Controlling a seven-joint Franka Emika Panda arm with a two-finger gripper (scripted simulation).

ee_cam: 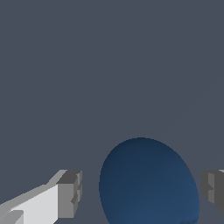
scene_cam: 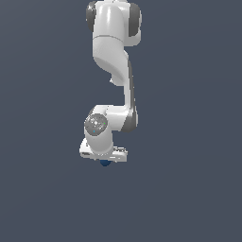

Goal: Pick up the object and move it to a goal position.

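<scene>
Currently the claw (ee_cam: 141, 190) stands spread, with one grey pad (ee_cam: 70, 193) on each side of the dark blue ball (ee_cam: 148, 183) and a visible gap at both. In the exterior view the ball (scene_cam: 105, 163) peeks out just beneath the claw (scene_cam: 105, 160). For a sound grasp, the ball should be centred between the pads before closing, since a smooth sphere is likely to squirt aside under uneven contact.

Ball (scene_cam: 105, 163) seemingly mostly hidden under hand (scene_cam: 105, 159).
</scene>
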